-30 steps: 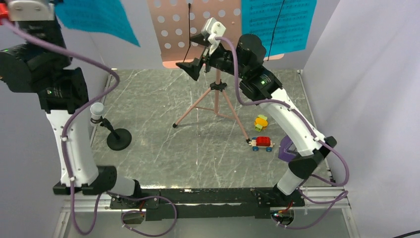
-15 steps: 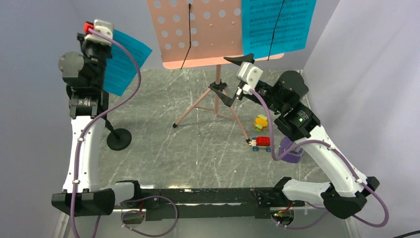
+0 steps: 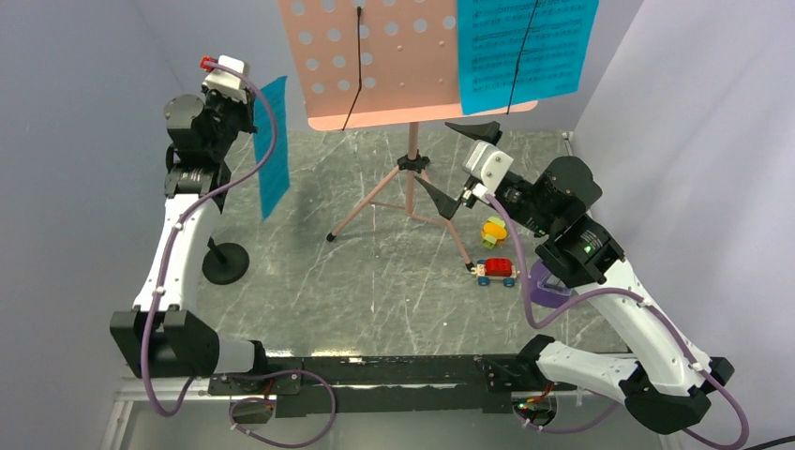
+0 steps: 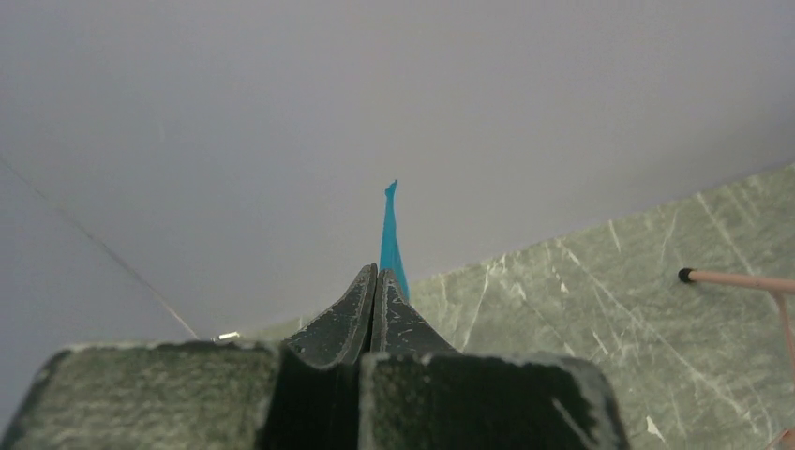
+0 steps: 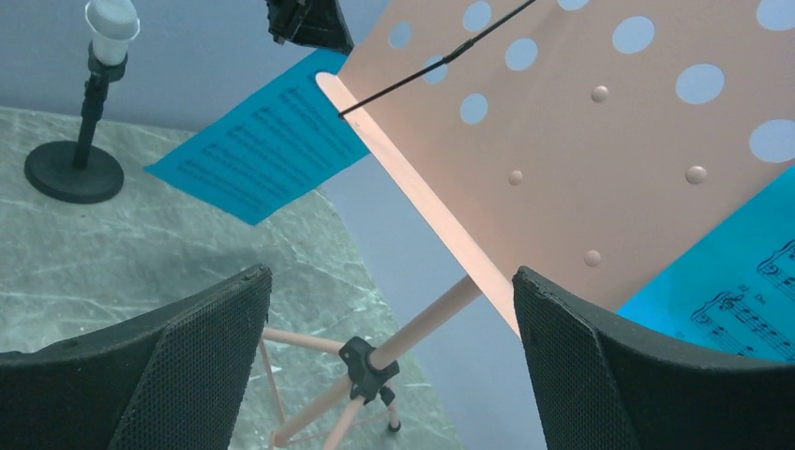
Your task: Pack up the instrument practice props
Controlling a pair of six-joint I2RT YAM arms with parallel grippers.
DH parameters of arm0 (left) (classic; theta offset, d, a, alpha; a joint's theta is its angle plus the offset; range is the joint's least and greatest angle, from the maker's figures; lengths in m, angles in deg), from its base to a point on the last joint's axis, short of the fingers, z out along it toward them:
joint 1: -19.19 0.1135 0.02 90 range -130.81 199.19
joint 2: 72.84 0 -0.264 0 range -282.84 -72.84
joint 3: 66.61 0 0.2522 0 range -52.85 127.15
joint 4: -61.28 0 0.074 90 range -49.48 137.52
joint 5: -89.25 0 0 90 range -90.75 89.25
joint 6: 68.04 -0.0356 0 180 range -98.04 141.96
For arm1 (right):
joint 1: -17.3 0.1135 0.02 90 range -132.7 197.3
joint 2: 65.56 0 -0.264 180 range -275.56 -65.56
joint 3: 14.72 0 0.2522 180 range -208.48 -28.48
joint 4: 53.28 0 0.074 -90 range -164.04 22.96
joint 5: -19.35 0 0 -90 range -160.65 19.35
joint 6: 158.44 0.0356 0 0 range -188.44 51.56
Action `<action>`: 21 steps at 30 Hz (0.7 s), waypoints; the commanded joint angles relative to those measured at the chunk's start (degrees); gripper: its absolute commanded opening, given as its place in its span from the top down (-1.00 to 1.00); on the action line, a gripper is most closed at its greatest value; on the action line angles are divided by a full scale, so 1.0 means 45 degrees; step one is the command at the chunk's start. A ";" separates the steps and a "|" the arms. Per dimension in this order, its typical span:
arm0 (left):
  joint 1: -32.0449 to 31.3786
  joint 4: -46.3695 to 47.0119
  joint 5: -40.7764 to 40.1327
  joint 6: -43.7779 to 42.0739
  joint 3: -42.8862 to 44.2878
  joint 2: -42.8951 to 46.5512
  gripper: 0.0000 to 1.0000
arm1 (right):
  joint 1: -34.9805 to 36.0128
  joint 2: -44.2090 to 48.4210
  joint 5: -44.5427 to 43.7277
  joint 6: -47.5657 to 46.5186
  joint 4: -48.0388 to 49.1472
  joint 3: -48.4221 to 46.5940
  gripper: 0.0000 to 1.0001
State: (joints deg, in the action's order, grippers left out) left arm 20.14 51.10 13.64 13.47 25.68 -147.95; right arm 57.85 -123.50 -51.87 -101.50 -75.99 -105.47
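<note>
purple metronome [image 3: 549, 290] partly hidden, stand desk [image 3: 394, 75] cropped

The tabletop [image 3: 375, 281] is a grey-green, marble-like sheet streaked with pale veins and scratches. Plain lavender-grey walls close it in on three sides: a left wall [image 3: 66, 187], a right wall [image 3: 694, 141] and a back wall [image 3: 225, 28]. A black rail [image 3: 394, 370] runs along the near edge. The light is soft and even, and the shadows are faint.
</note>
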 commanded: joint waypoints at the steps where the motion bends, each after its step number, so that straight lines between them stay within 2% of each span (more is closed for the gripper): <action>1: 0.0311 0.0277 0.0130 -0.0076 0.0478 -0.1038 0.99 | -0.0047 0.0289 -0.0477 -0.0482 -0.0217 0.0076 -0.98; 6: 0.0592 0.0472 -0.0513 -0.1920 0.0777 -0.2911 0.99 | -0.0163 0.0219 -0.0334 -0.0461 -0.0474 -0.0134 -0.98; 13: 0.0885 -0.1128 -0.2231 -0.5238 0.3161 -0.6334 0.99 | -0.0338 0.0114 -0.0317 -0.0447 -0.0623 -0.0213 -0.98; 21: 0.0935 0.1119 -0.4728 -1.0086 0.2992 -0.8664 0.99 | -0.0399 -0.0023 -0.0096 -0.0274 -0.0765 -0.0254 -0.98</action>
State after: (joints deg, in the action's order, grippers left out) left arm 24.16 49.46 -0.79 -17.43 38.42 -184.47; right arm 56.32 -123.67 -52.59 -102.98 -79.38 -105.21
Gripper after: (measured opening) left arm 0.012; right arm 0.990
